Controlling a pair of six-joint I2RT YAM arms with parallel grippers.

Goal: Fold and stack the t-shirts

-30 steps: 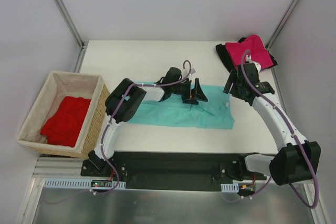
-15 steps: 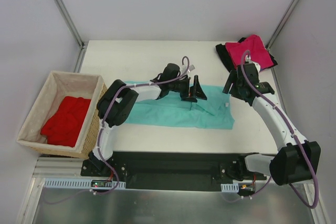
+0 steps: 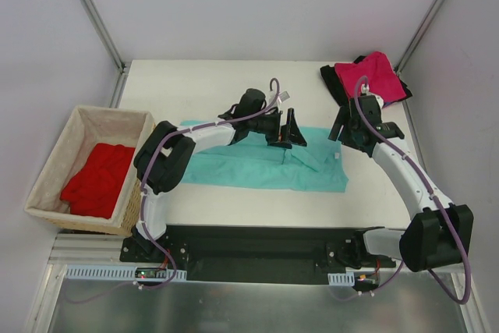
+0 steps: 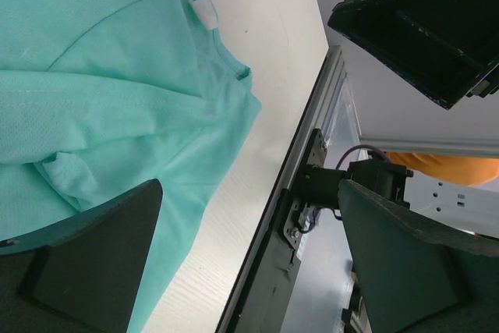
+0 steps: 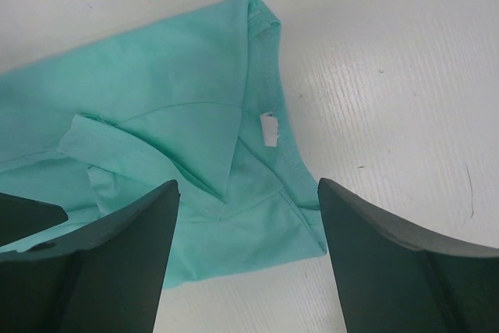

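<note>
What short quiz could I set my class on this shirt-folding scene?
1. True or false: the left gripper and the right gripper are both open and hold nothing.
2. What lies in the wicker basket? A. a red t-shirt B. a striped t-shirt C. a teal-green t-shirt
3. Fill in: at the table's far right corner, the magenta-pink t-shirt lies on top of the ____.

Key: 1 true; 2 A; 3 black t-shirt.
</note>
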